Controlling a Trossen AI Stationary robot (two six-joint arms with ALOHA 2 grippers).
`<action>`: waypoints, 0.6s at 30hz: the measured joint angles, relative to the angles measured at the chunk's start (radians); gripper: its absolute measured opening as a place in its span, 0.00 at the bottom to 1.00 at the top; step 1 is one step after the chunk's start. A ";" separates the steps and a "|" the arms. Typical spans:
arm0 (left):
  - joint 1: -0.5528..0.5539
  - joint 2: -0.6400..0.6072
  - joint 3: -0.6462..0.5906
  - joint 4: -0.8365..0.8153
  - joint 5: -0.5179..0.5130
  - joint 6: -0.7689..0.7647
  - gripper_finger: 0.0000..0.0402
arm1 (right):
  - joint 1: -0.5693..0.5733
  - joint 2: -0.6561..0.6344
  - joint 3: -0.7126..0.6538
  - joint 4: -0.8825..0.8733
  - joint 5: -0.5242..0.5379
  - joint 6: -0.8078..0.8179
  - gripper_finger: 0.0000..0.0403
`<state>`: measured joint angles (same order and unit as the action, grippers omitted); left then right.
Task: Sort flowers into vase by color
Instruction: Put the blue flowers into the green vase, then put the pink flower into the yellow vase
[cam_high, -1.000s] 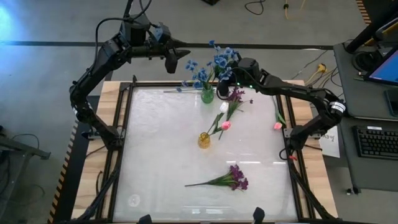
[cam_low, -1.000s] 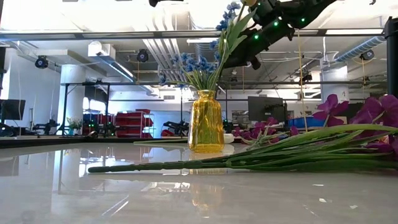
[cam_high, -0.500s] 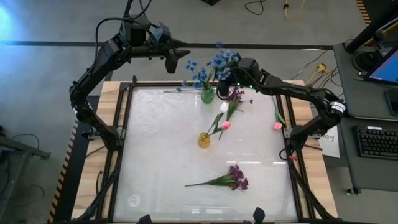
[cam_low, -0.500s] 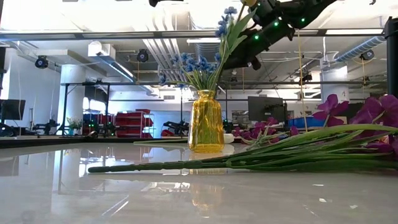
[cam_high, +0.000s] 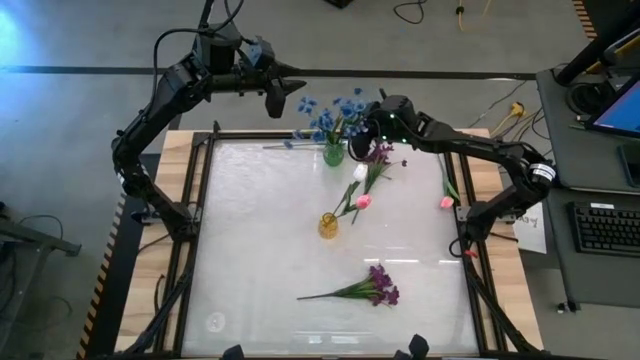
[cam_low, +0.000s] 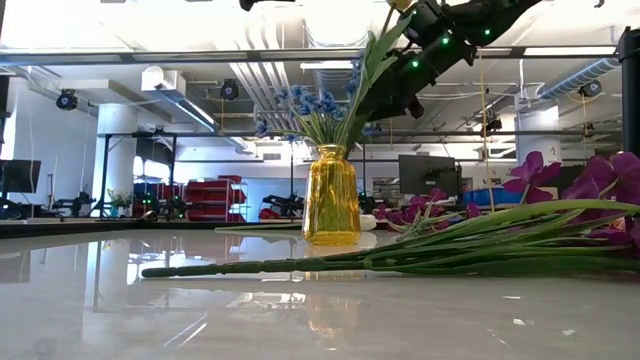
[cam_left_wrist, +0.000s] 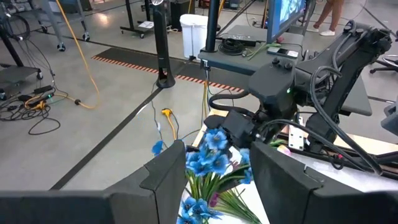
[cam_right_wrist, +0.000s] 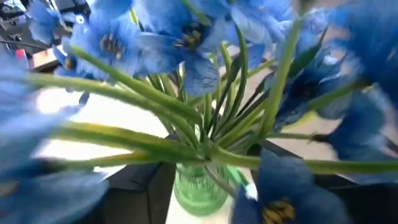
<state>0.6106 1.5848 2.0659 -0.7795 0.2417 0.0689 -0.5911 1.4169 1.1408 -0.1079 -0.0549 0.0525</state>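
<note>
A green glass vase (cam_high: 333, 154) stands at the table's far edge with blue flowers (cam_high: 330, 115) in it; it also shows in the right wrist view as green vase (cam_right_wrist: 199, 190). My right gripper (cam_high: 361, 142) is just right of that vase, open, its fingers on either side of the blue stems (cam_right_wrist: 205, 140). My left gripper (cam_high: 290, 95) hangs open, high beyond the far edge, holding nothing. A yellow vase (cam_high: 328, 225) stands mid-table; a pink bud (cam_high: 363, 201) stands in it, leaning up-right, and a white bud (cam_high: 359, 172) lies up-right of it. My right gripper has the blue stems between its spread fingers just above the green vase's mouth. Whether a finger still touches them I cannot tell. The stems stand in the vase, fanned out and leaning.
A purple sprig (cam_high: 380, 153) lies right beside my right gripper. Another purple sprig (cam_high: 375, 287) lies toward the near edge, stem pointing left. A single pink bud (cam_high: 446, 201) lies at the table's right rim. In the low view the yellow vase (cam_low: 331, 195) hides the green one.
My right gripper has opened and tipped a little downward without travelling. The blue sprig it had held up above the green vase has sunk lower into the vase, its blossoms now down among the other blue flowers.
</note>
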 joint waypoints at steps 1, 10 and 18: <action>0.000 0.000 0.000 0.000 0.000 0.000 0.41 | 0.000 -0.002 0.000 -0.015 0.000 0.001 0.49; 0.000 0.000 0.000 0.000 0.000 0.000 0.41 | 0.000 -0.040 0.000 -0.112 -0.001 0.055 0.65; 0.000 0.000 0.000 0.000 0.000 0.000 0.41 | 0.000 -0.108 0.000 -0.249 -0.001 0.121 0.73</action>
<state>0.6106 1.5848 2.0659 -0.7796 0.2417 0.0692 -0.5915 1.3092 1.1408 -0.3573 -0.0555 0.1737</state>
